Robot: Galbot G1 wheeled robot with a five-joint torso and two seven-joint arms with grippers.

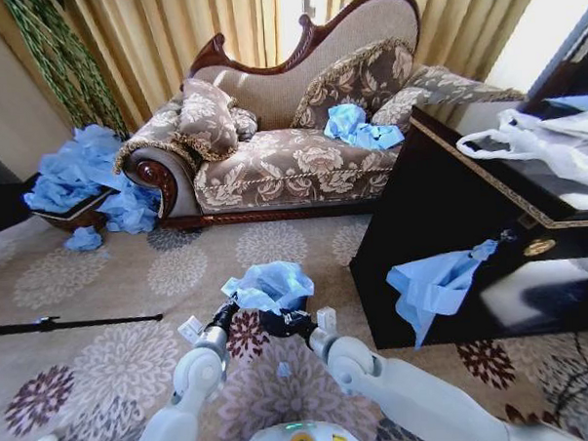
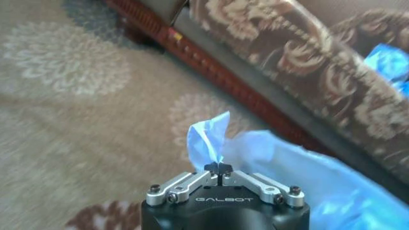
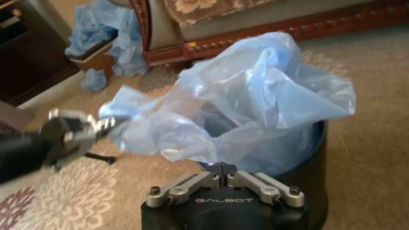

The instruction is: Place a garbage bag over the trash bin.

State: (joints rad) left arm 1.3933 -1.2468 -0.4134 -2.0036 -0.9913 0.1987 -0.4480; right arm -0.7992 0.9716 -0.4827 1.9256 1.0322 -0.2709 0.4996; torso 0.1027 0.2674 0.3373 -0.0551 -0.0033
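I have the bag (image 3: 255,96) bunched over the bin (image 3: 307,167) on the carpet before the sofa (image 1: 291,152), left gripper (image 2: 219,167) and right gripper (image 3: 221,165) each clenched on an edge, so its mouth can be spread round the rim.

Daylight pours in behind the curtains (image 1: 217,24), blown out white at the head view's upper right. The head view bends at its edges, fisheye style. Glare sits on the dark cabinet (image 1: 450,223). The left wrist view's sofa (image 2: 307,62) and carpet (image 2: 76,96) are smeared soft.
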